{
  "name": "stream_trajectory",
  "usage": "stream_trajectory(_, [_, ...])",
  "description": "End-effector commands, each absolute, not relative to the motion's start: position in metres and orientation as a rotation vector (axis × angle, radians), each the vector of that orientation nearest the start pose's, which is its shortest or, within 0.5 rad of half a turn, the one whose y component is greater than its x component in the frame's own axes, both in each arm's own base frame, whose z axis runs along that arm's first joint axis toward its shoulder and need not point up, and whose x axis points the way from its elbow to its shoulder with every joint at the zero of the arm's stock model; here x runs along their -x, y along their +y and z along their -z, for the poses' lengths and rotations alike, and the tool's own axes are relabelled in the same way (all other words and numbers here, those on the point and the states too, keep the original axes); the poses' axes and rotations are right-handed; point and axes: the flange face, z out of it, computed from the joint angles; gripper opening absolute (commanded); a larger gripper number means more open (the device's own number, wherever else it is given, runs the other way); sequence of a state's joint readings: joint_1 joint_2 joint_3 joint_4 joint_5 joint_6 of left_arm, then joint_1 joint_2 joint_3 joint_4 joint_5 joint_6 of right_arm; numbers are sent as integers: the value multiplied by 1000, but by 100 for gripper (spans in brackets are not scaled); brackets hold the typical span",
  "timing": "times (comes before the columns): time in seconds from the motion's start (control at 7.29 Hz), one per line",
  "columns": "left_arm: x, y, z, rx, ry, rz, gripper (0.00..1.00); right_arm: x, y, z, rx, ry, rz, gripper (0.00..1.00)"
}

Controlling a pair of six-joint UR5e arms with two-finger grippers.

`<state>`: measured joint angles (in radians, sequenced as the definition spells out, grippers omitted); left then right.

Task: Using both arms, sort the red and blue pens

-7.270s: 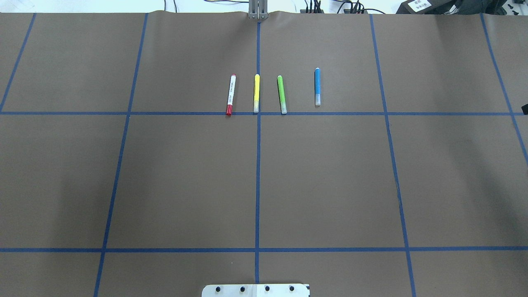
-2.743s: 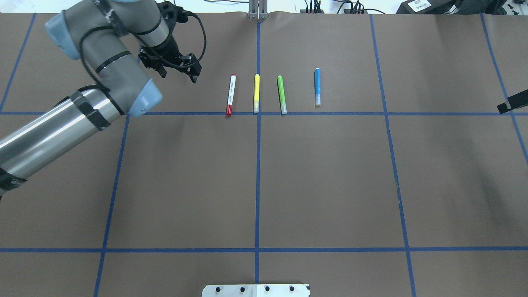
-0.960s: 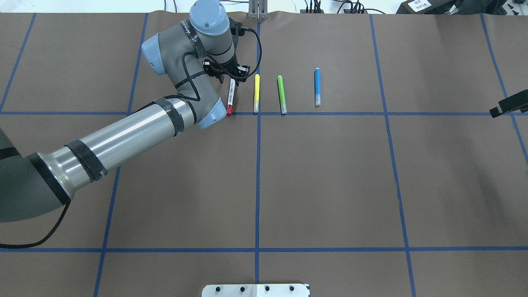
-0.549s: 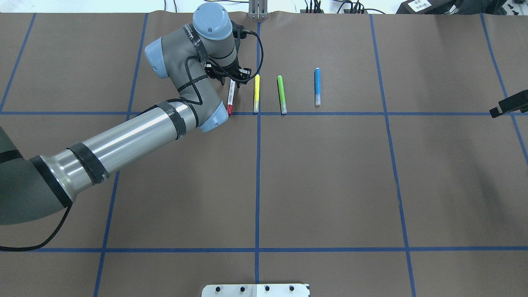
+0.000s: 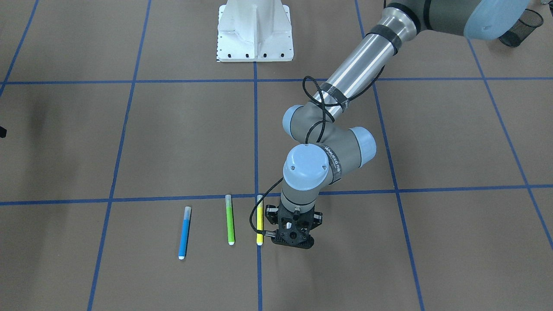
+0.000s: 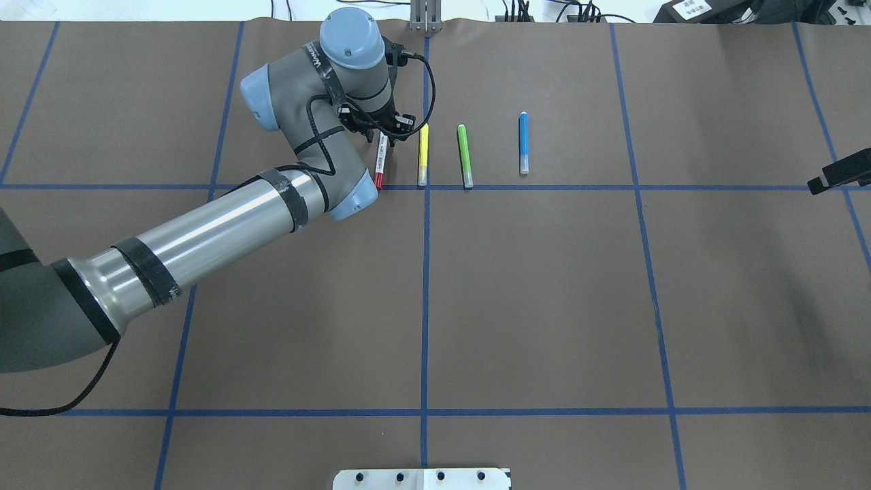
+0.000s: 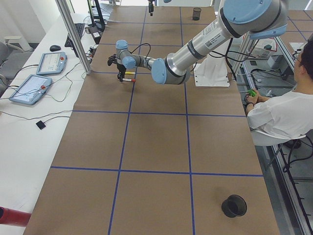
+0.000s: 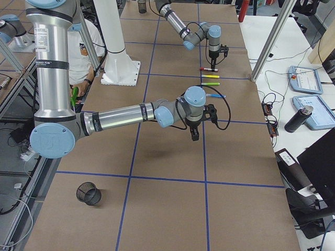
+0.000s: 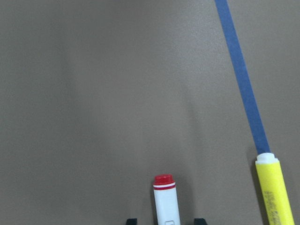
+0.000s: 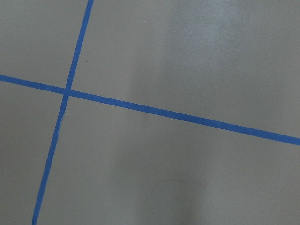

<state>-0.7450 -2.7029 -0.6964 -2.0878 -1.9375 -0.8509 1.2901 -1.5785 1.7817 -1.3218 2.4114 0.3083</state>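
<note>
One red marker [image 6: 379,162] is being straddled by the left gripper [image 6: 382,128], fingers parted; closing on it is likely being called for next. Spread of the right gripper [image 6: 840,171] cannot be told.

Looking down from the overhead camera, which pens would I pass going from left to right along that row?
From the left: red-capped marker, yellow pen, lime-green pen, blue pen.

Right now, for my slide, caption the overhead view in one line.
Left gripper open over the red-capped marker, with yellow pen, green pen and blue pen alongside.
</note>
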Motion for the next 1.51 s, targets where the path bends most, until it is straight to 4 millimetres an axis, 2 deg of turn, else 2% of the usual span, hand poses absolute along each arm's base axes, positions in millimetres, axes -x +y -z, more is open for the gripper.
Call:
stream_trajectory(0.0, [-595, -682, -240, -250, 801, -113, 9, 82, -497, -527, -162, -912, 162, 100])
stream_trajectory(0.14, [-595, -682, -241, -249, 800, -111, 0, 83, -497, -527, -162, -911, 165, 100])
stream_trajectory(0.41, [-594, -683, -236, -245, 810, -91, 0, 84, -498, -527, -162, -911, 165, 100])
stream_trajectory(0.69, [-575, -686, -199, -264, 871, -15, 0, 85, -503, -521, -174, -911, 169, 100])
stream_trajectory(0.82, [-559, -678, -193, -284, 907, 8, 0, 87, -512, -518, -179, -912, 171, 100])
stream_trajectory(0.96, [-532, -656, -223, -300, 932, 20, 0, 89, -519, -514, -188, -913, 175, 100])
stream_trajectory(1.1, [-508, -656, -231, -314, 937, 36, 0, 91, -525, -507, -198, -915, 179, 100])
stream_trajectory(1.23, [-496, -656, -238, -321, 938, 45, 0, 92, -527, -505, -202, -916, 181, 100])
stream_trajectory(1.37, [-477, -649, -254, -330, 940, 54, 0, 92, -527, -504, -203, -916, 182, 100])
